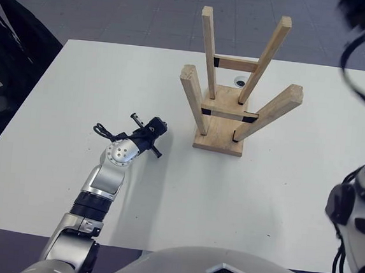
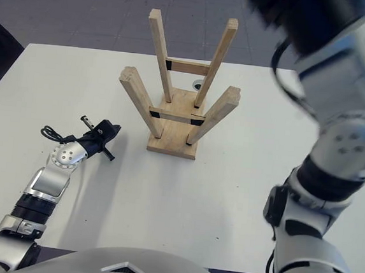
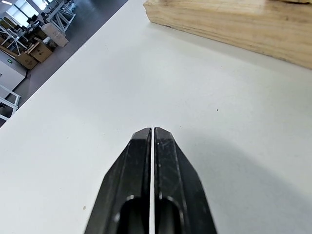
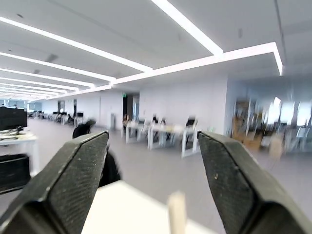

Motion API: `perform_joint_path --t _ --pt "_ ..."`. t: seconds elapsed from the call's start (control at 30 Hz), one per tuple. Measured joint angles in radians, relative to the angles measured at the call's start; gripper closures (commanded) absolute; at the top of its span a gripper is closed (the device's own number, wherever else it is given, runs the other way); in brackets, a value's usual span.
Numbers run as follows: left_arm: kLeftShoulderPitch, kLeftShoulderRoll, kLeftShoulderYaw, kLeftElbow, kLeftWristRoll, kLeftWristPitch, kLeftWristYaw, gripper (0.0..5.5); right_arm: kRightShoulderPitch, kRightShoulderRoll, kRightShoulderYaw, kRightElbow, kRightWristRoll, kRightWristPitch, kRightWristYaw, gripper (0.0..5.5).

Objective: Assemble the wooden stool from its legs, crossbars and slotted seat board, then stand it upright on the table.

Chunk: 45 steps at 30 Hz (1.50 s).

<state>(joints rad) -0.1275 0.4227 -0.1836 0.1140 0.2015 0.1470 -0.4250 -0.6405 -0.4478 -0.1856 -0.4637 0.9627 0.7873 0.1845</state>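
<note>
The wooden stool (image 1: 221,114) stands upside down in the upper middle of the left eye view. Its seat board (image 1: 218,141) lies flat on the white table (image 1: 260,201). Its four legs (image 1: 209,43) stick up and lean outward. Two crossbars join the legs, one (image 1: 235,63) high between the back pair and one (image 1: 229,114) lower between the front pair. The stool is closer to the table's far edge than to its near edge. A small round hole (image 1: 240,81) in the table top sits just behind the seat board.

The left gripper (image 1: 157,127) is at the middle left of that view, low over the table, beside the stool and apart from it. Its two black fingers (image 3: 141,161) are pressed tight together. A strip of white table top shows between them and the seat board.

The right arm (image 2: 337,118) is held high at the right side of the right eye view. The right gripper (image 4: 153,146) has its fingers spread wide, and the room shows between them. A wide stretch of white table top fills the lower middle and right.
</note>
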Motion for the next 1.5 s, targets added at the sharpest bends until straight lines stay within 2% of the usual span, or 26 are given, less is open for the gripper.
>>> perform_joint_path --t 0.07,0.17,0.23,0.43,0.6,0.77,0.83,0.93,1.03,1.13,1.27,1.37,1.5 --pt "0.002 0.0 -0.001 0.001 0.0 0.0 0.0 5.4 0.21 0.045 0.126 -0.02 -0.052 -0.068 0.066 2.15" --pt "0.002 -0.002 -0.006 0.0 0.0 0.001 -0.003 5.4 0.289 0.045 0.224 -0.079 -0.127 -0.185 0.132 2.15" --pt "0.008 -0.002 -0.01 0.0 0.0 0.001 -0.01 5.4 0.284 0.048 0.235 -0.072 -0.14 -0.196 0.145 2.15" --pt "0.012 -0.012 -0.015 -0.001 0.0 0.004 -0.01 5.4 0.086 0.048 0.093 0.022 0.001 -0.06 0.033 2.15" --pt "0.015 -0.022 -0.015 -0.001 0.0 0.004 -0.001 5.4 -0.227 0.029 -0.055 -0.038 0.21 -0.056 -0.131 2.15" --pt "0.016 -0.023 -0.015 -0.001 0.0 0.004 0.002 5.4 -0.289 -0.007 -0.122 -0.006 0.207 -0.096 -0.182 2.15" --pt "0.02 -0.023 -0.014 -0.002 0.0 0.004 0.002 5.4 -0.132 0.003 -0.051 0.005 0.153 -0.084 -0.145 2.15" --pt "0.021 -0.023 -0.012 -0.009 -0.002 0.001 0.002 5.4 0.19 -0.009 0.173 -0.005 0.005 -0.116 -0.012 2.15" --pt "0.027 -0.024 -0.014 -0.009 -0.001 0.002 0.002 5.4 0.297 -0.112 0.251 -0.039 -0.167 -0.283 0.093 2.15" --pt "0.054 -0.03 -0.018 -0.017 -0.001 0.003 0.002 5.4 0.299 -0.117 0.277 -0.008 -0.225 -0.346 0.144 2.15" --pt "0.058 -0.04 -0.032 -0.037 0.001 0.013 0.002 5.4 0.223 -0.083 0.231 0.08 -0.193 -0.233 0.103 2.15" --pt "0.055 -0.041 -0.034 -0.047 -0.001 0.011 0.002 5.4 0.188 -0.018 0.169 0.02 -0.058 -0.159 0.035 2.15" --pt "0.052 -0.041 -0.034 -0.047 -0.001 0.017 0.001 5.4 0.021 0.014 0.041 -0.025 0.071 -0.148 -0.072 2.15"
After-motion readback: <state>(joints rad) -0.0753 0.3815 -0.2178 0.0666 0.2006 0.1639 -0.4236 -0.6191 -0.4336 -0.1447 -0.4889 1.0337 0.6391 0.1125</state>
